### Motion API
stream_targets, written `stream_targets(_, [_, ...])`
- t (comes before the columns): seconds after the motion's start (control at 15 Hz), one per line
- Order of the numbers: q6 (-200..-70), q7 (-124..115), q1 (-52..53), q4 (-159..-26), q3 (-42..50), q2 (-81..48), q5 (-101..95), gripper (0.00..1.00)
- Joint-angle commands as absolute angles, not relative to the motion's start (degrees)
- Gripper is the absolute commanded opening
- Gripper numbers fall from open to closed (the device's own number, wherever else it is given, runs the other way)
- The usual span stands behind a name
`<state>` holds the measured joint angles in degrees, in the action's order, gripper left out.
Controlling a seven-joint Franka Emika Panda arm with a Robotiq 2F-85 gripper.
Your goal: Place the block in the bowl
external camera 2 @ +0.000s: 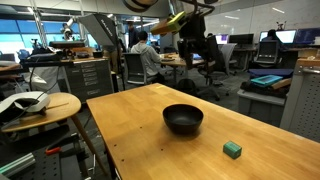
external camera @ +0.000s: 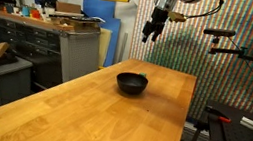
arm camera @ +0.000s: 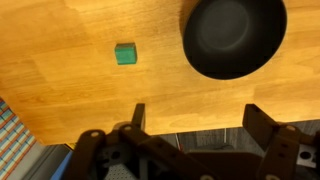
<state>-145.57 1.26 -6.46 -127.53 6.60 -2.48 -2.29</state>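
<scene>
- A Franka arm's gripper [external camera: 153, 31] hangs high over the far end of a wooden table [external camera: 79, 114] in an exterior view, well above the black bowl [external camera: 132, 82].
- That view shows a bit of the green block [external camera 2: 232, 149] behind the bowl. It also appears in another exterior view on the bare tabletop near the bowl (not touching it).
- The wrist view shows the jaws: spread wide and holding nothing, with the block and bowl apart on the wood below.

bowl [arm camera: 232, 38] clipped by wrist view's top edge, hand [arm camera: 194, 110] cropped at bottom
</scene>
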Motion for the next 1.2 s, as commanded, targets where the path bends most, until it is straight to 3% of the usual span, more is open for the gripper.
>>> stream_targets(0.0, [-146.2, 4.4, -7.8, -123.8, 7.7, -7.1, -3.1, 1.00])
stream_targets(1.13, [-153.3, 19.0, -14.2, -121.3, 5.8, -18.7, 5.4, 1.00])
